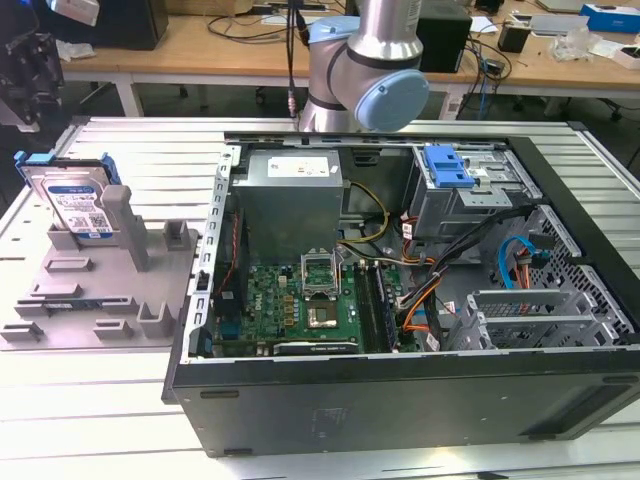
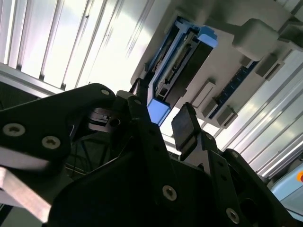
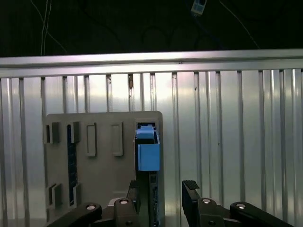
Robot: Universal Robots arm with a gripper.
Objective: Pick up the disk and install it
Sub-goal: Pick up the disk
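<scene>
Disk (image 1: 78, 205) stands on edge in the grey tray (image 1: 60, 312) at the exterior view's left, beside the open PC case (image 1: 400, 405). Gripper (image 3: 162, 187) is aimed at the disk's edge, fingers spread, holding nothing (blue carrier (image 3: 148, 156) lines up with the gap in both wrist views).

I'm seeing my arm (image 1: 385, 40) gleaming silver, a pale blue joint cap (image 1: 390, 100), my hand (image 2: 162, 111) showing matte black links, silver screws (image 2: 166, 191) glinting
</scene>
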